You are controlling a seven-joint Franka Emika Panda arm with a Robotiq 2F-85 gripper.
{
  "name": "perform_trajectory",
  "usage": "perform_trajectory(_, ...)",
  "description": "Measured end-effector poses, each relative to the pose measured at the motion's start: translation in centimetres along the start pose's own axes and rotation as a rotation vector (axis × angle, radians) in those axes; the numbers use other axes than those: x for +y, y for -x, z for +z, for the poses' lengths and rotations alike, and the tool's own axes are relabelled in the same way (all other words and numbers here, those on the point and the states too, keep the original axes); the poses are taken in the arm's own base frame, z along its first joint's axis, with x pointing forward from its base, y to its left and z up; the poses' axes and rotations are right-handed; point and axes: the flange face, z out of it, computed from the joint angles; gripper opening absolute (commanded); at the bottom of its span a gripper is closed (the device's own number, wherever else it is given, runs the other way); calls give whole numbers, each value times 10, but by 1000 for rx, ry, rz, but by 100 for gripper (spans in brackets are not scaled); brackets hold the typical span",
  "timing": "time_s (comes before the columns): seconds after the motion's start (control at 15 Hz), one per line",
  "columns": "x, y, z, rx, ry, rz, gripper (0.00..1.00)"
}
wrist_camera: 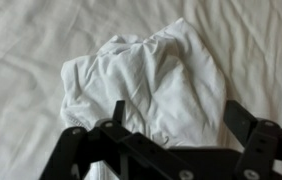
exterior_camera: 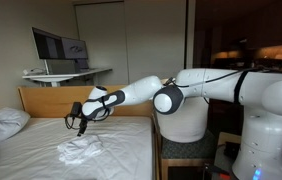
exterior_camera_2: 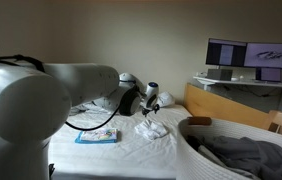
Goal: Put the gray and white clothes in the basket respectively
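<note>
A crumpled white cloth [wrist_camera: 151,85] lies on the white bed sheet; it shows in both exterior views [exterior_camera: 81,148] [exterior_camera_2: 153,129]. My gripper [wrist_camera: 176,115] hovers just above it with both fingers spread wide, open and empty; it also shows in both exterior views [exterior_camera: 78,122] [exterior_camera_2: 152,106]. A gray cloth [exterior_camera_2: 243,155] lies inside the white basket [exterior_camera_2: 196,150] at the bed's edge, near the camera.
A white pillow [exterior_camera: 3,122] lies at the head of the bed by the wooden headboard [exterior_camera: 51,100]. A flat blue-edged packet [exterior_camera_2: 99,135] rests on the sheet. A desk with a monitor [exterior_camera: 59,45] stands behind the bed.
</note>
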Motion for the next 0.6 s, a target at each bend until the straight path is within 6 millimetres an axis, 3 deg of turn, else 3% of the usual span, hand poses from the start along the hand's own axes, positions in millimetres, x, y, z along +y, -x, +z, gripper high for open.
perform_trajectory(0.6,66,-46,63,-36,-39,-197,100)
